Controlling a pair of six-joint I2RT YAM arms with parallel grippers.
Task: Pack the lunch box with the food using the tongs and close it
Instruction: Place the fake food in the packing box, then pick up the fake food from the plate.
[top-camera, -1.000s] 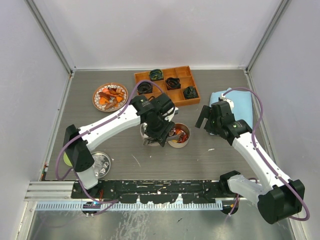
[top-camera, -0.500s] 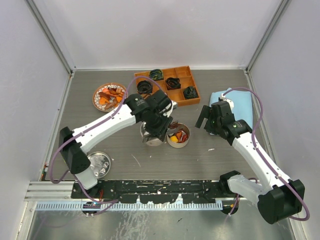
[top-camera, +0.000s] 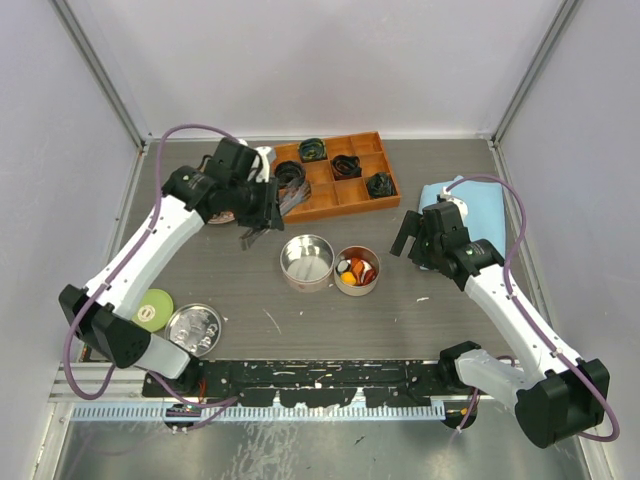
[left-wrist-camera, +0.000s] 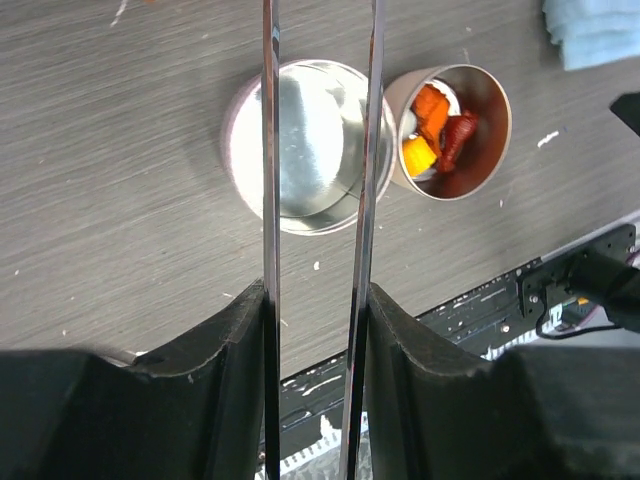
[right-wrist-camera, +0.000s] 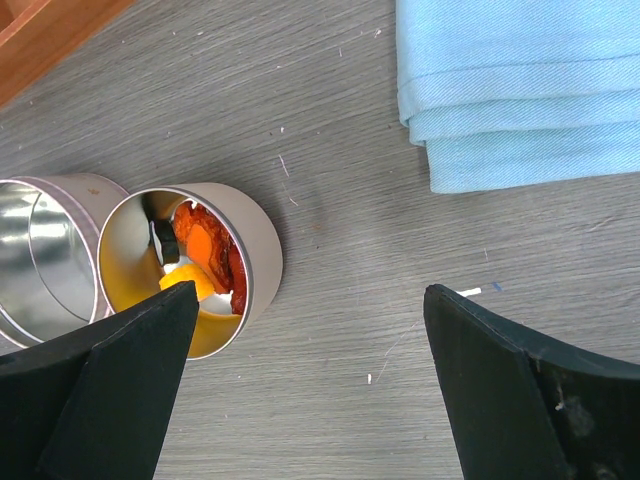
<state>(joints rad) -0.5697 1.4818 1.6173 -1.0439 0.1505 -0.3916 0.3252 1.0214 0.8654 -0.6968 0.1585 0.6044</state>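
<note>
**Q:** What is on your counter (top-camera: 430, 320), large to small?

**A:** An orange compartment tray (top-camera: 368, 148) sits at the far edge, with dark coiled lumps (top-camera: 380, 185) in four cells. A folded blue cloth (top-camera: 475, 215) lies to the right. Two round tins stand mid-counter, side by side and touching: the empty tin (top-camera: 307, 262) on the left, the filled tin (top-camera: 357, 292) on the right.

**Q:** And your end effectors?

**A:** Your left end effector (left-wrist-camera: 315, 300) is far left, beside the tray. Its fingers (left-wrist-camera: 235, 340) press the outer sides of the tongs (left-wrist-camera: 269, 180). The two tong arms run parallel with a gap between them, and their tips run out of the wrist view. Your right end effector (right-wrist-camera: 310, 380) is spread wide and holds nothing. It hovers between the cloth and the filled tin.

**Q:** And the food?

**A:** Orange, red and yellow pieces of food (left-wrist-camera: 440, 125) lie in the filled tin.
</note>
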